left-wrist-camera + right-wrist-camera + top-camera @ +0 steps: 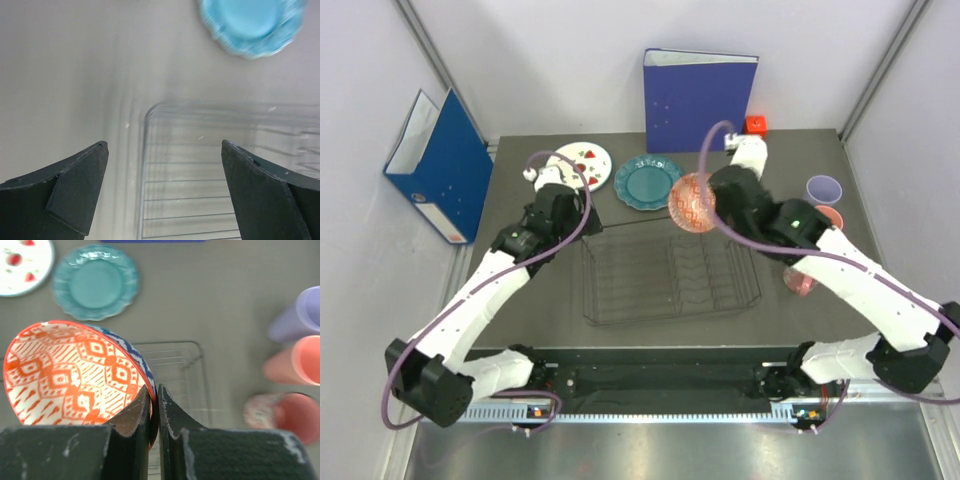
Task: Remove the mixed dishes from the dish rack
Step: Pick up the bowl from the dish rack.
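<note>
The right gripper (155, 405) pinches the patterned bowl (65, 375) by its rim, above the dish rack (640, 290) at centre frame; better carry it level and lower slowly beside the teal plate (648, 182); the left gripper (165, 180) is spread

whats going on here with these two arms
The right gripper is shut on the rim of the patterned bowl, holding it above the far edge of the dish rack. The left gripper hangs open and empty over the rack's far left corner. A white plate and a teal plate lie on the table behind the rack; three cups sit to its right.
</note>
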Robot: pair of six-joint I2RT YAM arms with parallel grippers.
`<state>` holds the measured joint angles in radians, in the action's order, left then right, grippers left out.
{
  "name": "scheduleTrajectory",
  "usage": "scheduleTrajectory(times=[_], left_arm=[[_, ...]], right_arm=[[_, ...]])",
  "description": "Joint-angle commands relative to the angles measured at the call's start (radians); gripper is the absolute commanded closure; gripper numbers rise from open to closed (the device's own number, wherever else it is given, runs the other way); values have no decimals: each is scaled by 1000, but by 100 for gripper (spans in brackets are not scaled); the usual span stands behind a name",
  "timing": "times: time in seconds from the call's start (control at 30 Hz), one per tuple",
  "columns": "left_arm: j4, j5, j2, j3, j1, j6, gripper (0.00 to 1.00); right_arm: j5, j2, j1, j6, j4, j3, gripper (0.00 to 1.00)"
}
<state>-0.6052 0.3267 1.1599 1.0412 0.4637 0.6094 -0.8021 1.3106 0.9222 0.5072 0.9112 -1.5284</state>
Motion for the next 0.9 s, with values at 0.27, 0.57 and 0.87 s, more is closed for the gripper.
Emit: scheduleTrajectory(times=[0.27,0.57,0.87], left_arm=[[346,-395,-174,48,3,-56,5],[418,-567,-85,51,3,-28,6],[470,-621,-55,5,4,1,16]], right_arm=[[702,53,-252,-3,-382,-16,100],[745,168,-250,-4,-393,-68,100],[774,203,-240,-1,-407,-76,100]])
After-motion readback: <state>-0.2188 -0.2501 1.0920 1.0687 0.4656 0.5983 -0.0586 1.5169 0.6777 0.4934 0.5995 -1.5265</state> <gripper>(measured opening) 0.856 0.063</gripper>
